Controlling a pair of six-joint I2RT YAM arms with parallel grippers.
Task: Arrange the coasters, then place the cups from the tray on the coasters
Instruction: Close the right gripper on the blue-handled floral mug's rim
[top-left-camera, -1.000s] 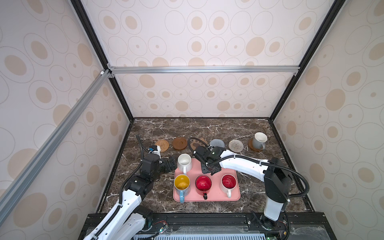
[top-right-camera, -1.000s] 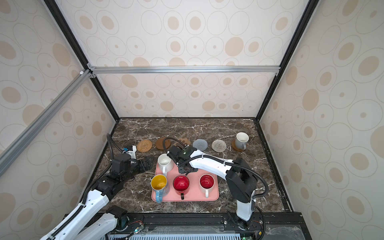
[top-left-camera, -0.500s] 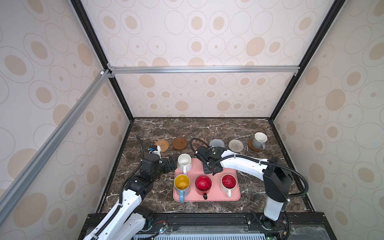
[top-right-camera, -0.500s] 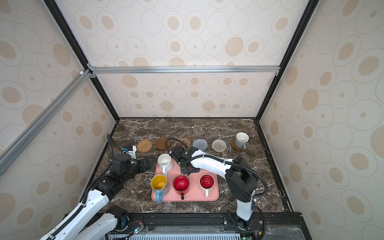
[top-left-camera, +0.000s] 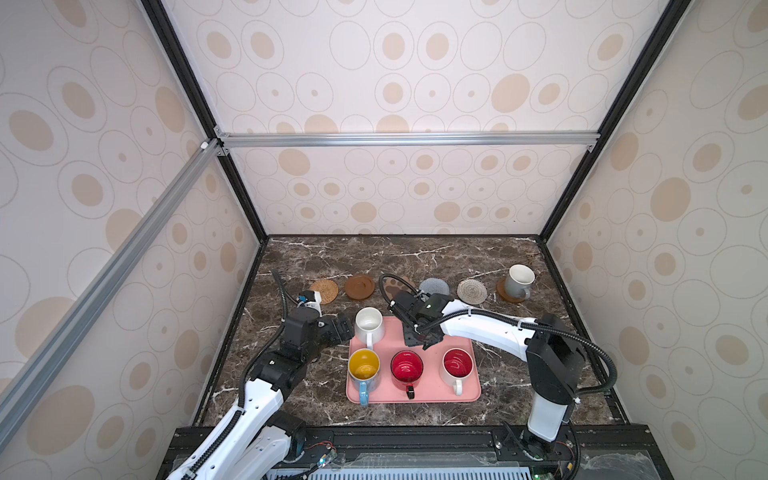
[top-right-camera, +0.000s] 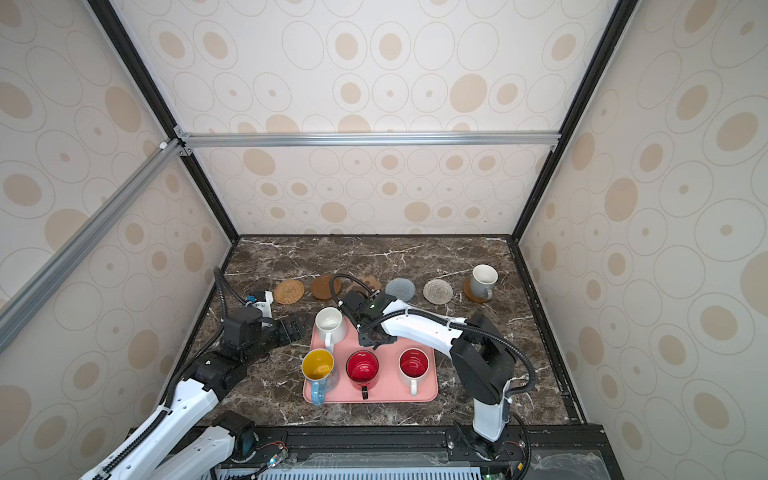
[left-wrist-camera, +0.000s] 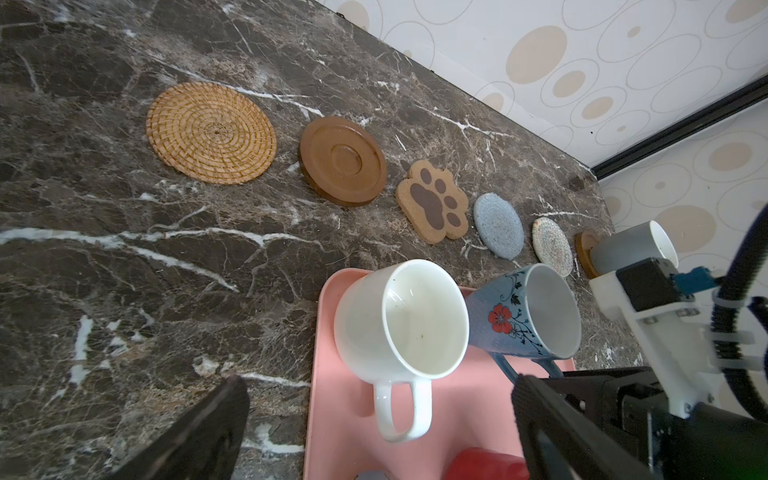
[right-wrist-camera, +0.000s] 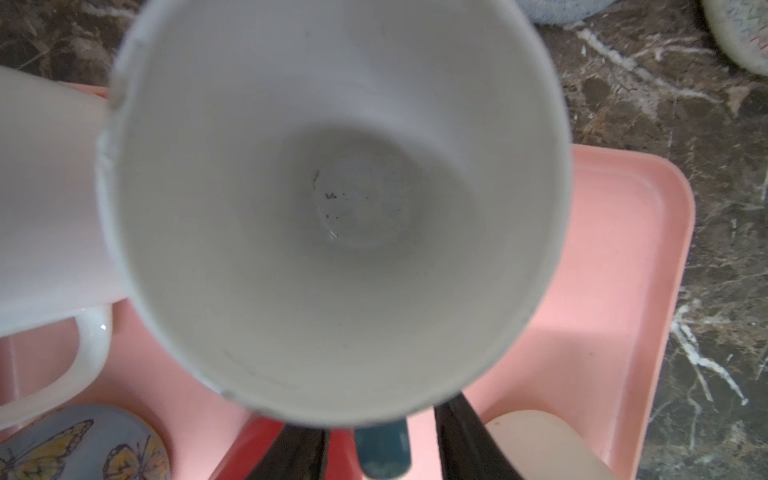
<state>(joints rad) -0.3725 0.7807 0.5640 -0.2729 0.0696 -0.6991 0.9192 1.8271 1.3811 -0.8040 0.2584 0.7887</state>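
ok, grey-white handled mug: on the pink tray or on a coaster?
On a coaster. The grey-white handled mug stands upright on the brown wooden disc, clear of the pink rectangular tray.

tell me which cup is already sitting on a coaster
The grey-white cup, far right in both top views. It alone stands on a wooden disc on the marble; every other one is at the tray.

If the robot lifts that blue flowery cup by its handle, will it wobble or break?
The blue flowery cup looks glazed ceramic, so probably stiff, fairly heavy and breakable. Held only by its handle, it might swing or tilt.
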